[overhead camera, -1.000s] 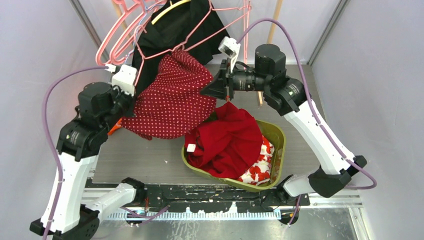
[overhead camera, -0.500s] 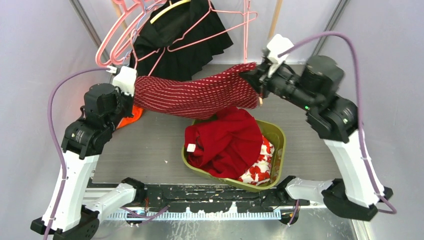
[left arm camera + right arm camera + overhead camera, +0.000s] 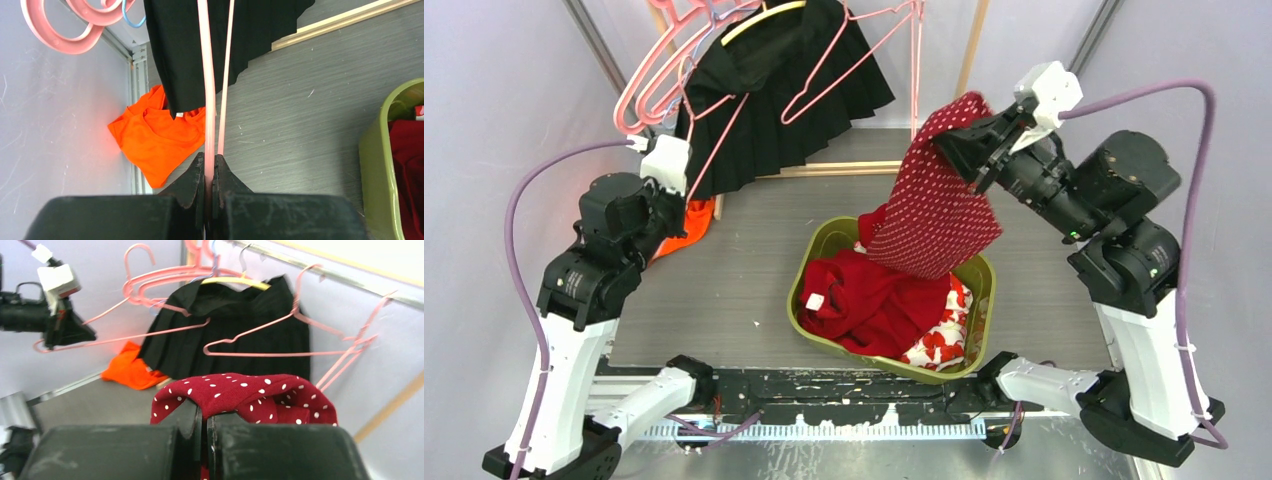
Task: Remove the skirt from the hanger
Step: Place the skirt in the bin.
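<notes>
1. Since half a second ago the polka-dot skirt [image 3: 934,215] has come free of the left side. It was stretched level between the two arms and now hangs from the right gripper [image 3: 204,414] alone. The right arm has lifted toward the far right.
2. Right gripper: the jaws are pressed together on a fold at the skirt's upper edge. In the right wrist view the spotted cloth bulges over both fingers.
3. Skirt position: it hangs in the air at the right of the scene, clear of every hanger. Its lower edge is above the far part of the green basket [image 3: 985,285]. Contact with the basket's contents cannot be judged.
4. Left gripper [image 3: 210,162]: the jaws are clamped on one wire of the pink hanger [image 3: 206,90], which is bare of cloth. A second, thinner wire runs just beside the right finger.
5. Basket contents: a red garment [image 3: 869,300] and a red-and-white floral cloth [image 3: 939,342] at the near right corner.
6. Background: a black pleated skirt [image 3: 769,95] hangs on the rail at the far left among further pink hangers.
7. An orange cloth [image 3: 150,135] lies on the table [image 3: 724,290] against the left wall, near the left gripper.
</notes>
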